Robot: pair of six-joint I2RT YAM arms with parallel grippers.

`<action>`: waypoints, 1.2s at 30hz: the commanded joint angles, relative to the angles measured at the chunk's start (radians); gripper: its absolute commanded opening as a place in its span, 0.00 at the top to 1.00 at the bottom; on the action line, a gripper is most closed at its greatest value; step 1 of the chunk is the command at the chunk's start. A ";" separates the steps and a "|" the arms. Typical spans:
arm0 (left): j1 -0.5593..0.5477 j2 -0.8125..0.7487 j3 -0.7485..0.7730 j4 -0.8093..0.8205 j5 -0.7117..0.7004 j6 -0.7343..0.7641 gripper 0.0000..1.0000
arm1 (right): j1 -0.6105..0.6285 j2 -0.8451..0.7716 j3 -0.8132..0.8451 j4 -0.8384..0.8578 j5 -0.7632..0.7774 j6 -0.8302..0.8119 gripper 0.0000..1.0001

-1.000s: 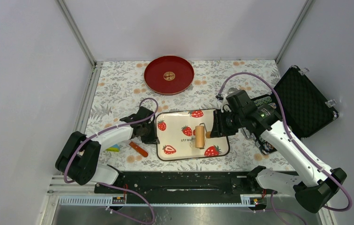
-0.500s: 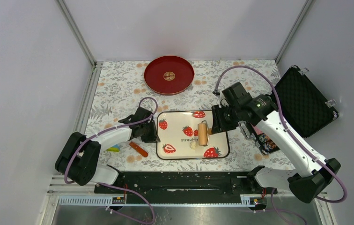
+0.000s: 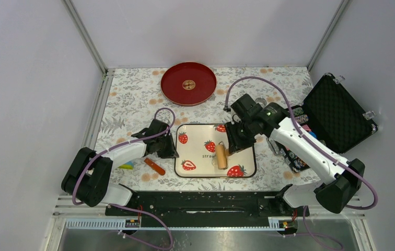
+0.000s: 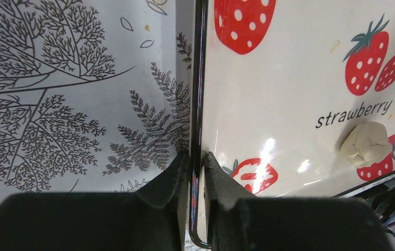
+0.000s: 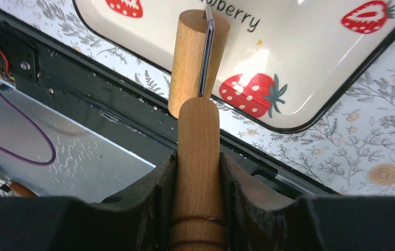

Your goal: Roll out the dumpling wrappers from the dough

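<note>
The tray's [image 3: 195, 157] left rim is occupied by the left pincer [image 3: 173, 149] clamped on it, and its right half is crossed by the rolling pin [image 3: 220, 156] gripped in the right pincer [image 3: 233, 142]. Open counter [image 3: 132, 99] is found between tray and red plate [image 3: 174, 89]. The right side is blocked by the black case [image 3: 339, 112].

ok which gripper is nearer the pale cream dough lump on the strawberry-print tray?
Right. The right gripper holds the wooden roller over the strawberry-print tray, by the pale dough lump. The left gripper clamps the tray's left rim, farther off.
</note>
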 commanded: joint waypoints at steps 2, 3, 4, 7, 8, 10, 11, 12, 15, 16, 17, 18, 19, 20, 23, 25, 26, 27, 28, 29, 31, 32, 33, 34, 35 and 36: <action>0.007 0.023 -0.020 -0.007 -0.049 0.036 1.00 | 0.069 -0.016 -0.068 0.104 0.019 0.030 1.00; 0.007 0.024 -0.019 -0.006 -0.048 0.036 1.00 | 0.078 -0.018 -0.084 0.120 0.033 0.030 1.00; 0.007 0.025 -0.020 -0.007 -0.048 0.036 1.00 | 0.084 -0.018 -0.102 0.135 0.048 0.030 1.00; 0.007 0.025 -0.020 -0.006 -0.048 0.035 1.00 | 0.094 -0.014 -0.133 0.174 0.092 0.031 1.00; 0.007 0.025 -0.019 -0.006 -0.049 0.035 1.00 | 0.097 -0.006 -0.137 0.183 0.109 0.028 1.00; 0.008 0.025 -0.019 -0.006 -0.048 0.034 1.00 | 0.099 0.012 -0.142 0.198 0.143 0.022 1.00; 0.008 0.025 -0.020 -0.006 -0.047 0.035 1.00 | 0.100 0.025 -0.141 0.204 0.161 0.018 1.00; 0.007 0.025 -0.019 -0.006 -0.047 0.037 1.00 | 0.100 0.037 -0.137 0.206 0.182 0.016 1.00; 0.007 0.024 -0.020 -0.005 -0.046 0.037 1.00 | 0.100 0.070 -0.122 0.219 0.210 0.020 1.00; 0.007 0.025 -0.020 -0.005 -0.046 0.035 1.00 | 0.100 0.080 -0.117 0.230 0.210 0.025 1.00; 0.007 0.025 -0.021 -0.004 -0.047 0.037 1.00 | 0.100 0.086 -0.111 0.239 0.209 0.029 1.00; 0.007 0.025 -0.019 -0.005 -0.046 0.036 1.00 | 0.099 0.093 -0.106 0.247 0.211 0.035 1.00; 0.007 0.025 -0.021 -0.005 -0.046 0.036 1.00 | 0.100 0.104 -0.096 0.253 0.216 0.037 1.00; 0.007 0.024 -0.019 -0.005 -0.046 0.037 1.00 | 0.100 0.115 -0.090 0.254 0.224 0.038 1.00; 0.007 0.025 -0.020 -0.004 -0.046 0.037 1.00 | 0.100 0.150 -0.047 0.255 0.237 0.037 1.00; 0.007 0.026 -0.020 -0.005 -0.046 0.036 1.00 | 0.100 0.162 -0.019 0.243 0.234 0.034 1.00; 0.007 0.025 -0.020 -0.005 -0.045 0.037 1.00 | 0.100 0.161 -0.007 0.230 0.242 0.034 1.00; 0.007 0.026 -0.020 -0.004 -0.045 0.037 1.00 | 0.100 0.151 -0.003 0.222 0.249 0.034 1.00; 0.007 0.027 -0.019 -0.003 -0.045 0.037 1.00 | 0.100 0.136 -0.005 0.220 0.253 0.035 1.00; 0.007 0.028 -0.020 -0.004 -0.045 0.036 1.00 | 0.100 0.118 -0.008 0.221 0.254 0.039 1.00; 0.007 0.030 -0.019 -0.005 -0.045 0.037 1.00 | 0.100 0.065 -0.021 0.223 0.243 0.052 1.00; 0.007 0.030 -0.019 -0.005 -0.045 0.037 1.00 | 0.100 0.043 -0.031 0.228 0.233 0.058 1.00; 0.007 0.029 -0.019 -0.006 -0.045 0.037 1.00 | 0.100 0.025 -0.037 0.228 0.224 0.066 1.00; 0.007 0.030 -0.019 -0.005 -0.046 0.038 1.00 | 0.101 0.006 -0.048 0.229 0.216 0.074 1.00; 0.007 0.030 -0.019 -0.005 -0.045 0.038 1.00 | 0.101 -0.009 -0.060 0.233 0.211 0.082 1.00; 0.007 0.030 -0.018 -0.006 -0.046 0.038 1.00 | 0.103 -0.023 -0.070 0.233 0.209 0.090 1.00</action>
